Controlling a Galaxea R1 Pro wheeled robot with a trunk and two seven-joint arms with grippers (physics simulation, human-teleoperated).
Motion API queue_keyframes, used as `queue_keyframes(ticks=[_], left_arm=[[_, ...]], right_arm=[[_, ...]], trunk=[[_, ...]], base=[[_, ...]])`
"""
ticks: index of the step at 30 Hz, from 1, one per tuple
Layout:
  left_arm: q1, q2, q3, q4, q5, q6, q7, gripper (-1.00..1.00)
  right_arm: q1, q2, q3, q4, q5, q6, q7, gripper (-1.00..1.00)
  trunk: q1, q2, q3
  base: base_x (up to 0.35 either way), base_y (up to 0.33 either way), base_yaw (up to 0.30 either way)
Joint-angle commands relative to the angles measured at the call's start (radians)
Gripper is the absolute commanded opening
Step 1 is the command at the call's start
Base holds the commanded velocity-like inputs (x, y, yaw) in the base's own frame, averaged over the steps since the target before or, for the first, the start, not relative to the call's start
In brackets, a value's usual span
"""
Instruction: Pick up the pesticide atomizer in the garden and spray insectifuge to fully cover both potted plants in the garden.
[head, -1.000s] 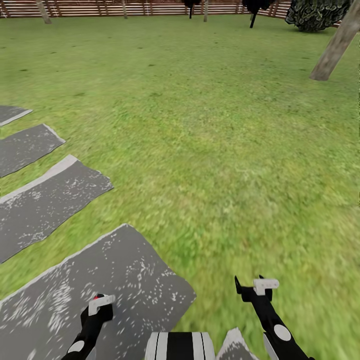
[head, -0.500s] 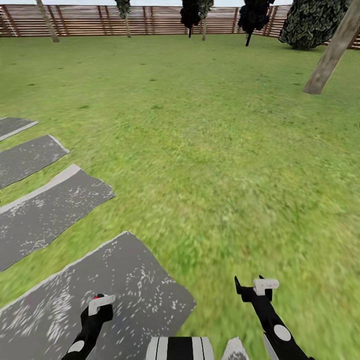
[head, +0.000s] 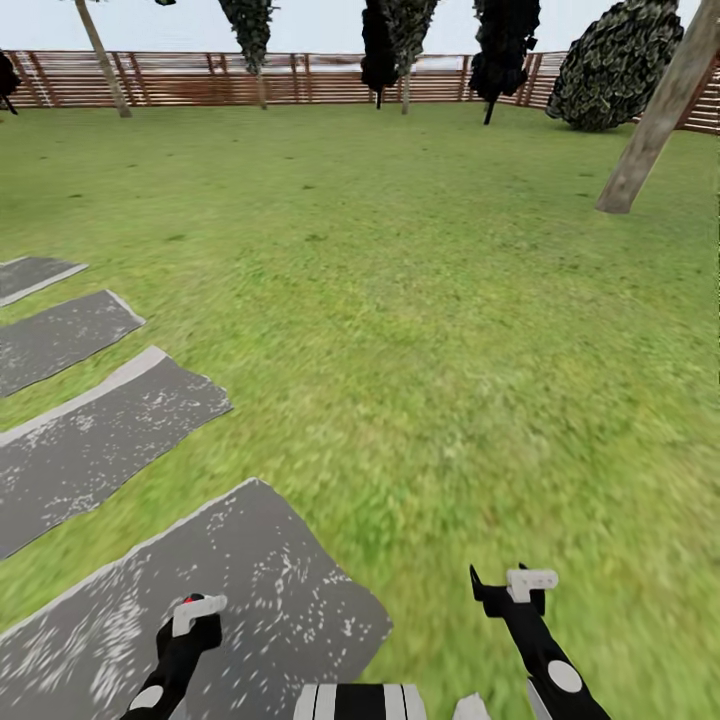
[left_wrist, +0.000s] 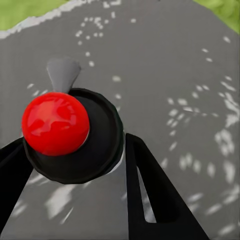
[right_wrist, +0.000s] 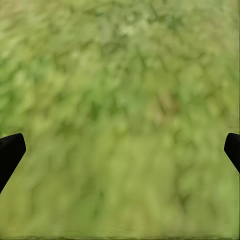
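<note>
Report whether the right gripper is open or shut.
Open: the right gripper has its dark fingertips far apart, with bare grass between them.

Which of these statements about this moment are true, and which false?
1. The left pincer hangs over a grey stepping slab. True.
2. The right pincer is shut on a sprayer. False: it is open and empty, over the lawn.
3. A brown slatted fence runs along the far side of the lawn. True.
4. The row of slabs lies at the robot's right. False: it lies at its left.
</note>
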Motion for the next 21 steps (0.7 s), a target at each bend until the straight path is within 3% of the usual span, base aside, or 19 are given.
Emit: queue_keyframes(ticks=[1,6,10,15,21], left_arm=[[0.001,0.000,0.000,0.004,0.001,-0.003,0.000,-1.00],[0.040,0.007,-0.002,0.059,-0.003,-0.005,0.000,-1.00],[0.078,0.008,-0.002,0.062,-0.004,-0.011,0.000,-1.00],[0.109,0.015,0.000,0.060,-0.004,-0.015,-0.001,-1.00],[0.125,0.017,0.000,0.059,-0.004,-0.013,0.000,-1.00]], right_arm=[[0.000,-0.001,0.000,0.010,0.001,-0.004,0.000,1.00],[0.002,-0.011,-0.002,0.092,0.002,-0.057,-0.001,1.00],[0.009,-0.014,-0.002,0.128,0.002,-0.128,-0.048,1.00],[0.058,-0.013,-0.001,0.149,0.001,-0.177,-0.101,1.00],[0.094,-0.012,-0.003,0.227,-0.004,-0.244,-0.111,1.00]], trunk=[[-0.001,0.000,0.003],[-0.003,0.001,0.023],[-0.005,0.002,0.038],[-0.007,0.003,0.058],[-0.010,0.005,0.081]], base=[[0.000,0.000,0.000],[0.000,0.000,0.000],[0.000,0.000,0.000],[0.000,0.000,0.000],[0.000,0.000,0.000]])
